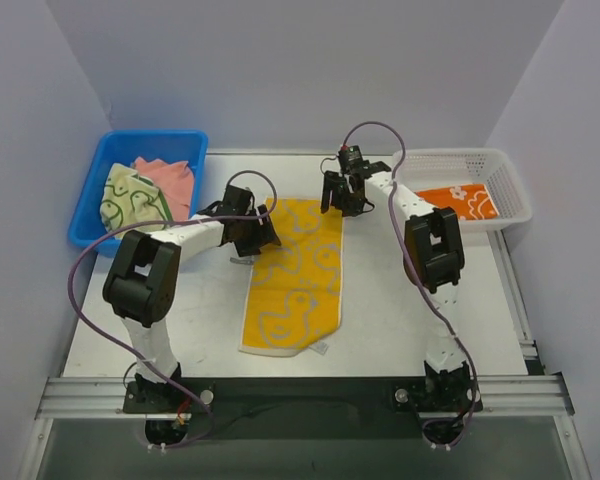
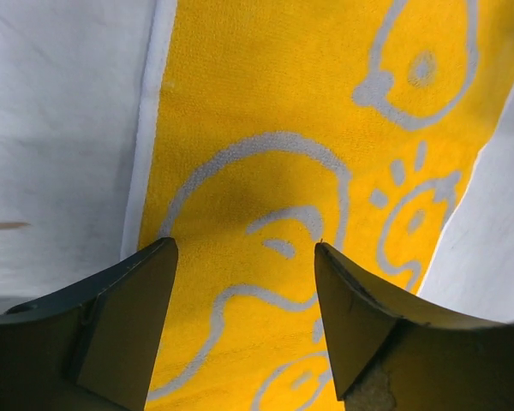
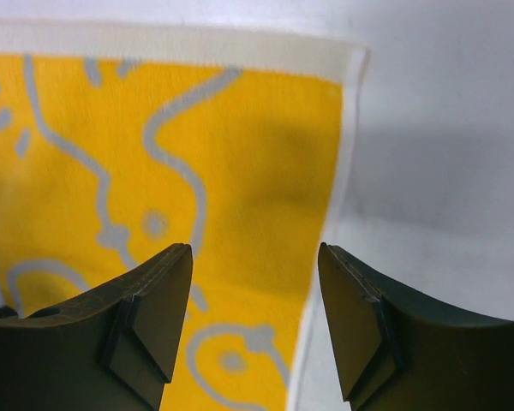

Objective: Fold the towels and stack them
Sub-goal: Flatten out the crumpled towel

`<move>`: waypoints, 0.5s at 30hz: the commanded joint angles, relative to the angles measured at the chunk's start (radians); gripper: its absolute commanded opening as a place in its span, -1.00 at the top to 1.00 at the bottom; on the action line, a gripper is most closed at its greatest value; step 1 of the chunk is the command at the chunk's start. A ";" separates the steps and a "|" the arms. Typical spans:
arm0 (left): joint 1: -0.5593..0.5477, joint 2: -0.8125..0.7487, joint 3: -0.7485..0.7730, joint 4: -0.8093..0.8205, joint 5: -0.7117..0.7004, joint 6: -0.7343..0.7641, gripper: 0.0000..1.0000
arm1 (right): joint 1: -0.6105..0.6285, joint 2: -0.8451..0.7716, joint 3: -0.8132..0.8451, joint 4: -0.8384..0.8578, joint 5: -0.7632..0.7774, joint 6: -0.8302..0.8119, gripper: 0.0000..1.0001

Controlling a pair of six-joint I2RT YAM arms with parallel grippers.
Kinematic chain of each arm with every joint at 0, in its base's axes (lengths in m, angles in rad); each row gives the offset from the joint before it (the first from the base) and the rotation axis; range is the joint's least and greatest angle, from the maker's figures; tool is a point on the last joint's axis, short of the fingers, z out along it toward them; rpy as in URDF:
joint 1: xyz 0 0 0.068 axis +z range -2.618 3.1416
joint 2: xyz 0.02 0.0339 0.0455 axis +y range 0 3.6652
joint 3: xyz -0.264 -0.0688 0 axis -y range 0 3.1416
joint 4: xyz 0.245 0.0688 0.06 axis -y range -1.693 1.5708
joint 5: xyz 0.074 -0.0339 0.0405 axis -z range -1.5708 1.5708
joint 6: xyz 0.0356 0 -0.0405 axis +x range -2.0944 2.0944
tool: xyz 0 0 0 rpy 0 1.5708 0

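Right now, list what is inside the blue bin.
The blue bin holds a pale green towel with dark-green outlines and a salmon-pink towel. Anything beneath them is covered.

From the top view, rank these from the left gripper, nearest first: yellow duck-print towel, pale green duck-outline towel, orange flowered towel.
1. Yellow duck-print towel, under the left gripper, table centre.
2. Pale green duck-outline towel, in the blue plastic bin, left side.
3. Orange flowered towel, in the white plastic basket, far right.
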 commanded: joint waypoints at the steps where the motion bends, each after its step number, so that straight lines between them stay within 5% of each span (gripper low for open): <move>1: 0.001 -0.042 0.089 -0.072 -0.045 0.071 -0.55 | 0.001 -0.215 -0.114 -0.022 0.032 -0.043 -0.22; 4: -0.019 -0.122 0.087 -0.130 -0.085 0.125 -0.76 | 0.001 -0.408 -0.355 0.019 0.022 0.016 -0.25; 9: -0.096 -0.249 0.087 -0.314 -0.160 0.304 -0.73 | 0.038 -0.726 -0.754 0.070 -0.015 0.119 -0.28; 15: -0.467 -0.407 -0.052 -0.365 -0.372 0.395 -0.59 | 0.038 -1.019 -1.059 0.128 0.024 0.213 -0.28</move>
